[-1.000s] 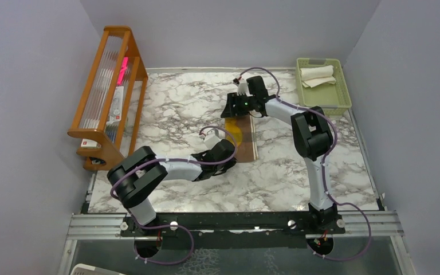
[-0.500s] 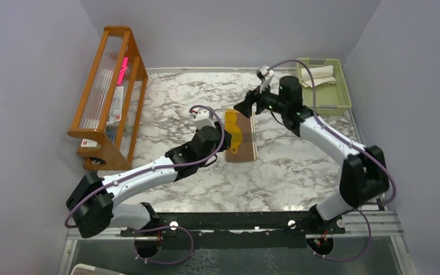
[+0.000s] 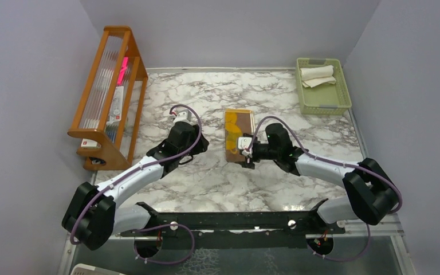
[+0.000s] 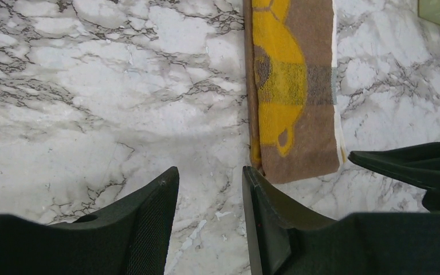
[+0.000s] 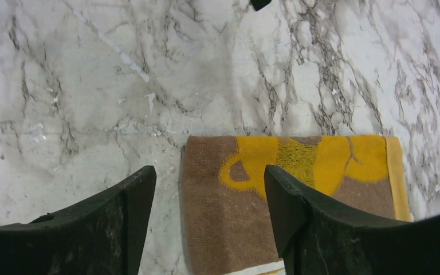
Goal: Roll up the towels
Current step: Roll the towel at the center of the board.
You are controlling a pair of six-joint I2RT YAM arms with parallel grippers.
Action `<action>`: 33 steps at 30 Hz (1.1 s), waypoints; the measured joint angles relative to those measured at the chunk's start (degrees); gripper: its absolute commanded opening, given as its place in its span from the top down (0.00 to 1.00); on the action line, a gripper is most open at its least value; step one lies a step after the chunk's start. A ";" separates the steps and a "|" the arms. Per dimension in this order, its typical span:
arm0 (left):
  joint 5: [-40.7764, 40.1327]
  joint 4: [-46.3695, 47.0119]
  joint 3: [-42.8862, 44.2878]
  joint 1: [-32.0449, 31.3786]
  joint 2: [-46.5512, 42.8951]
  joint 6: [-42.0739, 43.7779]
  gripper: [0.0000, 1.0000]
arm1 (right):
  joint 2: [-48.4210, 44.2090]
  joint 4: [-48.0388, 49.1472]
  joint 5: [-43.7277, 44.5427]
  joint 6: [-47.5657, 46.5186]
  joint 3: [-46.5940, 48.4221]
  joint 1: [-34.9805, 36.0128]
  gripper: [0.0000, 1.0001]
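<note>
A brown towel with a mustard yellow pattern (image 3: 239, 127) lies flat as a narrow folded strip in the middle of the marble table. My right gripper (image 3: 242, 154) hovers open at its near end. In the right wrist view one finger is over bare marble and the other over the towel (image 5: 289, 189), with the right gripper (image 5: 206, 179) empty. My left gripper (image 3: 200, 143) stands open and empty just left of the towel's near corner. The left wrist view shows the towel (image 4: 295, 86) ahead of the left gripper (image 4: 209, 179). A cream-white towel (image 3: 316, 74) lies in the basket.
The pale green basket (image 3: 326, 103) stands at the back right corner. A wooden rack (image 3: 107, 94) holding flat items stands along the left edge. The right gripper's finger (image 4: 412, 163) shows at the right of the left wrist view.
My left gripper opened and drew back left, off the towel. The right arm swung from the towel's far end to its near end. The towel now lies flat.
</note>
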 measured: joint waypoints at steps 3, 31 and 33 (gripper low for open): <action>2.93 -1.49 0.00 1.60 -0.85 1.01 0.52 | 2.80 -2.62 3.32 -7.41 0.94 2.38 0.39; 10.14 -3.96 -2.19 5.18 -2.27 3.21 0.53 | 12.02 -8.48 17.14 -17.73 4.44 5.44 0.63; 10.29 -3.96 -2.19 5.27 -2.25 3.21 0.53 | 11.91 -8.96 16.59 -17.70 4.46 5.44 0.61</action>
